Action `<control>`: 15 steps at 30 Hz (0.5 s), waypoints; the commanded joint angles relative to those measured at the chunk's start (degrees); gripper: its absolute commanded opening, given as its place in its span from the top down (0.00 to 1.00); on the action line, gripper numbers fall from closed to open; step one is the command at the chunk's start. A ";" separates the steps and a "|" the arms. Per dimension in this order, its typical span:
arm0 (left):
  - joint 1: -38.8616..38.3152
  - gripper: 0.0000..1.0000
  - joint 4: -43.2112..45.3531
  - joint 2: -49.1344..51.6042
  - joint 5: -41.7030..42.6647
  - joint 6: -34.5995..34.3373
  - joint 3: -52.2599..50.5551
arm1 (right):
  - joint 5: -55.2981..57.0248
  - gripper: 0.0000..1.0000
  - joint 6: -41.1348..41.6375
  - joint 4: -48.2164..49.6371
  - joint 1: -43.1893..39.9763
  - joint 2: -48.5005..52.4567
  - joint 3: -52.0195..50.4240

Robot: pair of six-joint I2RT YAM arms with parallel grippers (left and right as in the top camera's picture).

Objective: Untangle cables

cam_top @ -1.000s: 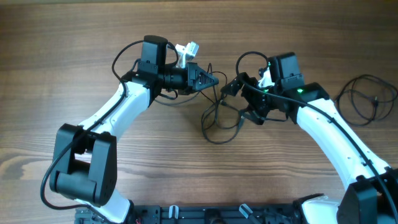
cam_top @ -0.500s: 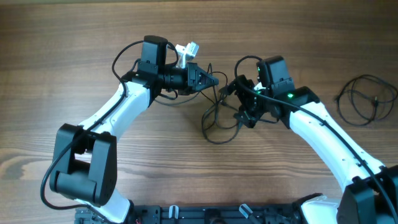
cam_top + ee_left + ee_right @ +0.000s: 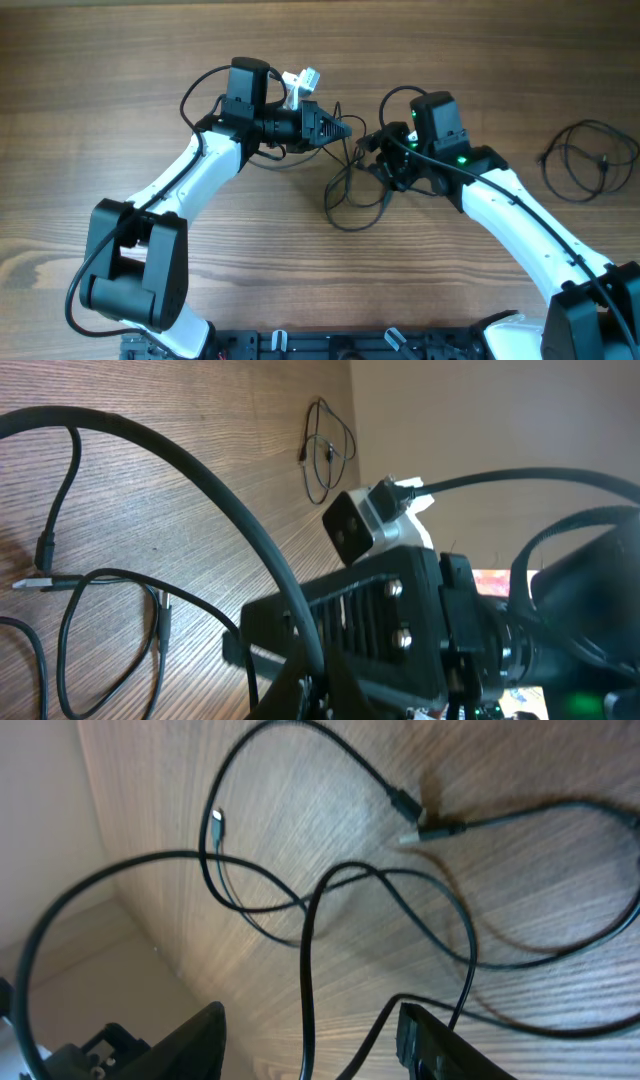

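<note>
The right end effector (image 3: 384,160) has slid left over the cables (image 3: 304,970), open astride one strand, poised to pinch. The left end effector (image 3: 345,128) is shut.

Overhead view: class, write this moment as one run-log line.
left hand: at tangle, shut | right hand: open, straddling a cable | cables: tangled

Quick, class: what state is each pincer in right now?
Left pincer: shut; what it holds cannot be told.
Right pincer: open around a cable.
</note>
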 commanded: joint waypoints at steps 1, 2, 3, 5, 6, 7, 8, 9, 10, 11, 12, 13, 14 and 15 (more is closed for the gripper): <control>-0.26 0.96 -0.09 -0.15 0.11 0.33 0.11 | 1.86 0.44 3.06 0.31 1.81 0.87 -0.44; -0.26 0.96 -0.07 -0.15 0.11 0.33 0.11 | 2.03 0.44 3.13 0.39 2.14 1.05 -0.44; -0.26 0.96 -0.07 -0.15 0.11 0.33 0.11 | 2.08 0.46 3.15 0.50 2.45 1.14 -0.44; -0.26 0.96 -0.09 -0.15 0.11 0.33 0.11 | 2.32 0.51 4.15 0.48 2.86 1.66 -0.44; -0.26 0.96 -0.09 -0.15 0.13 0.33 0.11 | 2.27 0.56 4.52 0.48 3.02 2.03 -0.44; -0.26 0.96 -0.09 -0.15 0.13 0.33 0.11 | 2.29 0.62 4.66 0.52 3.08 2.38 -0.44; -0.26 0.96 -0.13 -0.15 0.13 0.33 0.11 | 2.25 0.66 4.61 0.59 3.13 2.67 -0.44; -0.26 0.96 -0.26 -0.15 0.13 0.33 0.11 | 2.25 0.70 4.61 0.52 3.13 3.15 -0.44; -0.26 0.96 -0.42 -0.15 0.13 0.33 0.11 | 2.25 0.74 4.59 0.50 3.13 3.43 -0.44; -0.26 0.96 -0.46 -0.15 0.11 0.35 0.11 | 2.25 0.76 4.55 0.50 3.13 3.67 -0.44; -0.26 0.96 -0.48 -0.15 0.11 0.35 0.11 | 2.27 0.84 4.37 0.48 3.13 3.85 -0.44; -0.26 0.96 -0.48 -0.15 0.11 0.37 0.11 | 2.45 0.88 4.22 0.46 3.13 3.87 -0.44; -0.26 0.96 -0.52 -0.15 0.11 0.52 0.11 | 2.64 0.92 3.02 0.52 3.13 3.87 -0.44; -0.26 0.96 -0.83 -0.15 -0.04 0.52 0.11 | 2.99 0.95 1.29 0.61 3.13 3.87 -0.44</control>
